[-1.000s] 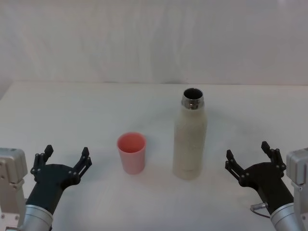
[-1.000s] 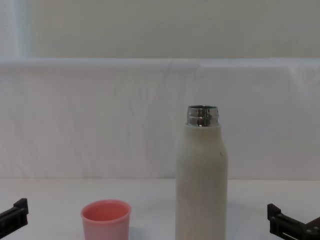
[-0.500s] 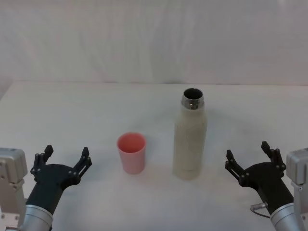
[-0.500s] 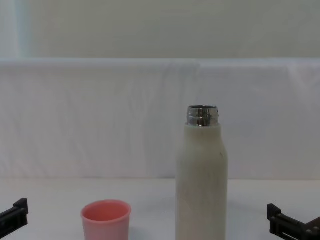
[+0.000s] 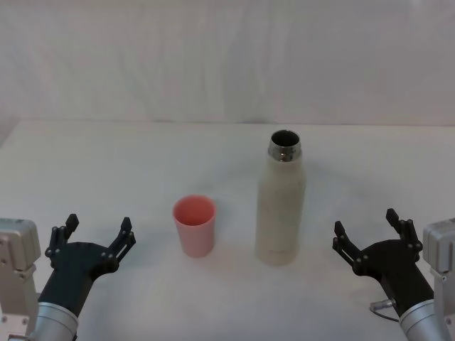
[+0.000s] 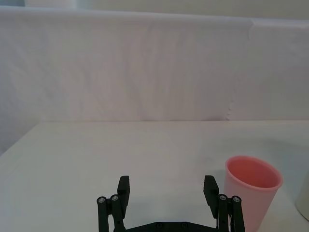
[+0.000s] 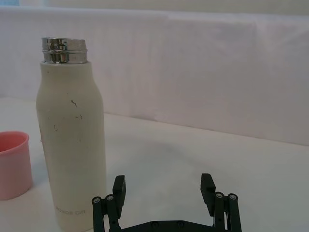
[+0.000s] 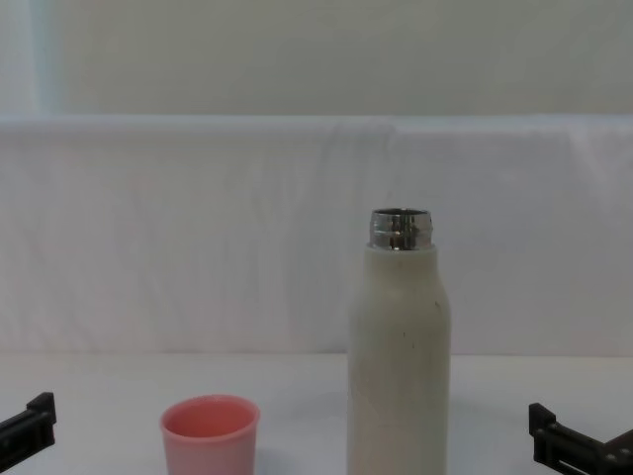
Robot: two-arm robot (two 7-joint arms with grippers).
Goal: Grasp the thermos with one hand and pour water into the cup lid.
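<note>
The cream-white thermos (image 5: 281,207) stands upright and uncapped in the middle of the white table, its steel neck open at the top; it rises tall in the chest view (image 8: 399,346) and right wrist view (image 7: 71,140). The pink cup lid (image 5: 193,225) stands upright just to its left, a small gap apart, also in the chest view (image 8: 210,433) and left wrist view (image 6: 251,192). My left gripper (image 5: 97,231) rests open near the front left, holding nothing. My right gripper (image 5: 365,227) rests open at the front right, to the right of the thermos, apart from it.
A white cloth-draped wall (image 5: 227,64) closes off the back of the table (image 5: 142,156). Bare table surface lies between each gripper and the two objects.
</note>
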